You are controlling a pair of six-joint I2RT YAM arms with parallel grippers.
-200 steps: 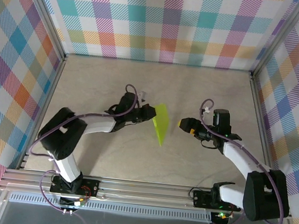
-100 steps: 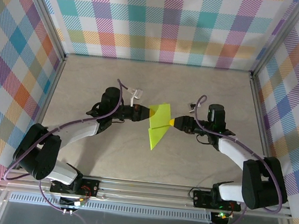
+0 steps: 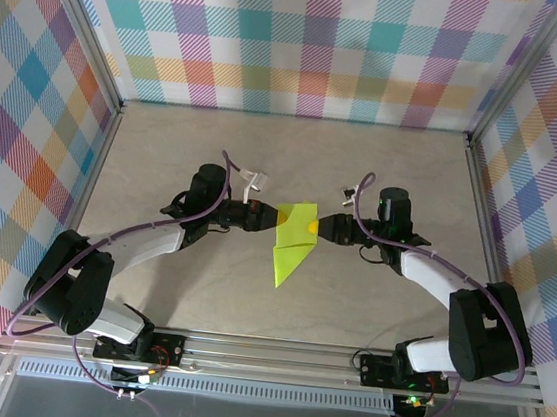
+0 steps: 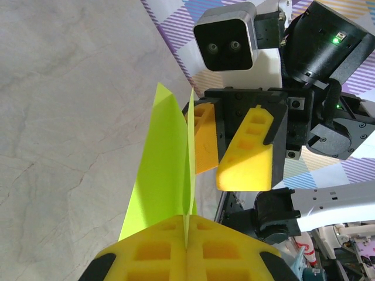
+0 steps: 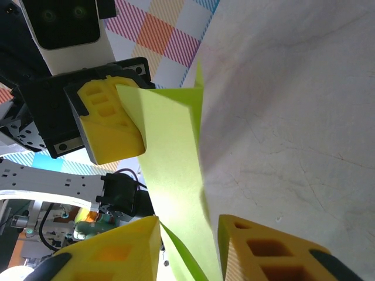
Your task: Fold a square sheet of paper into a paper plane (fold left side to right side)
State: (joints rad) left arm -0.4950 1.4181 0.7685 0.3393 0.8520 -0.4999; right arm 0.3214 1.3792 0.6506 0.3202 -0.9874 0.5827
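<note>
Left gripper (image 3: 276, 212) pinching folded paper plane (image 3: 288, 252) at left edge, holding it roughly flat over table middle. Right gripper (image 3: 313, 229) straddling opposite flap, fingers spread, not yet gripping. Probably mid-fold regrasp; next move needing right pinch squarely on crease.

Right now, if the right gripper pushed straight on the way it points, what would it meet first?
The paper plane, which is between the parted fingers of the right gripper. Just behind it, probably, is the left gripper, which pinches the same paper.
</note>
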